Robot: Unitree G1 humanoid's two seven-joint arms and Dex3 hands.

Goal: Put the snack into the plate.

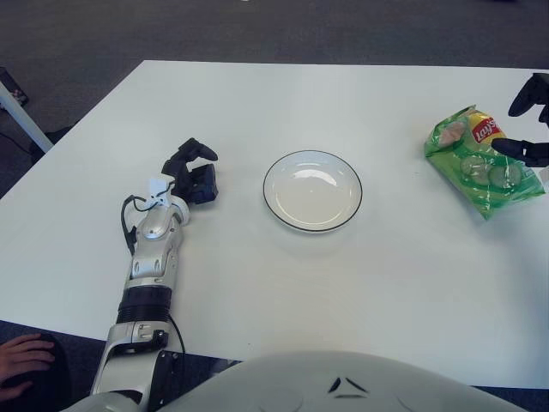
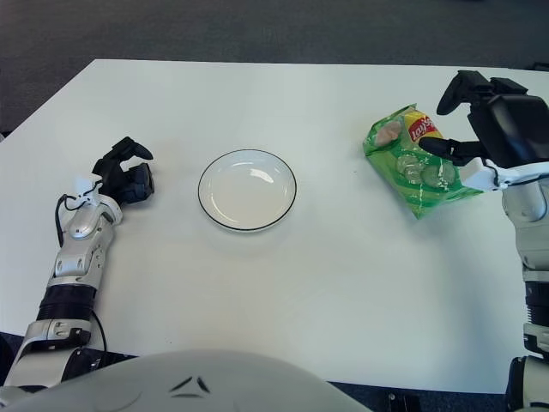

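A green bag of chips, the snack [image 2: 401, 165], lies flat on the white table [image 2: 326, 283] at the right. A white plate [image 2: 247, 190] with a dark rim sits empty at the table's middle, well left of the bag. My right hand [image 2: 444, 122] is at the bag's right edge with its fingers spread. One finger [image 2: 439, 148] reaches over the bag's upper right part and another [image 2: 453, 88] points up above it. It is not closed on the bag. My left hand [image 1: 196, 168] shows left of the plate with fingers loosely curled, holding nothing.
The table's far edge runs along the top, with dark carpet [image 1: 257, 26] beyond. A person's hand [image 1: 24, 359] shows at the bottom left, off the table's near corner. A white table leg or bar [image 1: 21, 116] stands at the far left.
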